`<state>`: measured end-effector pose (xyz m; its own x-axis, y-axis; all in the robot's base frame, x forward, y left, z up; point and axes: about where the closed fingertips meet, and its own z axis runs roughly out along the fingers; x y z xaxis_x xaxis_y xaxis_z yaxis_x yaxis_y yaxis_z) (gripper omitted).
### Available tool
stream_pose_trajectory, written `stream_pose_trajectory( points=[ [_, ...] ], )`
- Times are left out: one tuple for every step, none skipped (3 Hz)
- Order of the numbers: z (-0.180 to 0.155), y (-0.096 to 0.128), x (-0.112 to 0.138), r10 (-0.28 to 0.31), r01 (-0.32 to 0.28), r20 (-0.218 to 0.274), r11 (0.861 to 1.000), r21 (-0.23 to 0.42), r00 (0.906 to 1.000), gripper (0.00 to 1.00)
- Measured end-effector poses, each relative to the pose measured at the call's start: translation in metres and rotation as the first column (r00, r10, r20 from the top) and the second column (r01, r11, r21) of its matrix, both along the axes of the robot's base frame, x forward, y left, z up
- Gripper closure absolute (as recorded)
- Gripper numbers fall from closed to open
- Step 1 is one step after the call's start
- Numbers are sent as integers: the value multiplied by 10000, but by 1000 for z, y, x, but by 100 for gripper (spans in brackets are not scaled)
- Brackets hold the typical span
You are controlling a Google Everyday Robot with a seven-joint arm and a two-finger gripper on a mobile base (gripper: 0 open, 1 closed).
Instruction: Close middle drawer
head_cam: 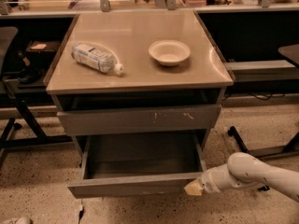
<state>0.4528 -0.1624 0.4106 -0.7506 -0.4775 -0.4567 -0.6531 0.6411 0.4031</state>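
Observation:
The middle drawer [133, 186] is pulled far out of the cabinet, and its bare grey inside [140, 155] shows. Its plain flat front faces me low in the camera view. My gripper [193, 189] comes in from the lower right on a white arm [254, 174]. Its pale tip sits at the right end of the drawer's front, touching it or very close to it. Above the drawer is the wider grey front with pale scratch marks [140, 119], which stands slightly out from the cabinet.
On the cabinet top [140, 73] lie a plastic bottle [96, 58] on its side and a white bowl [169, 52]. A chair base [14, 120] stands at the left and table legs [261, 148] at the right. The floor is speckled.

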Motion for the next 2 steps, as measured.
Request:
stream_pose_trajectory(
  points=[
    [7,-8,23,-551,551,267,9985,-2,9981,100],
    [7,-8,23,-555,555,267,9985,-2,9981,100]
  ],
)
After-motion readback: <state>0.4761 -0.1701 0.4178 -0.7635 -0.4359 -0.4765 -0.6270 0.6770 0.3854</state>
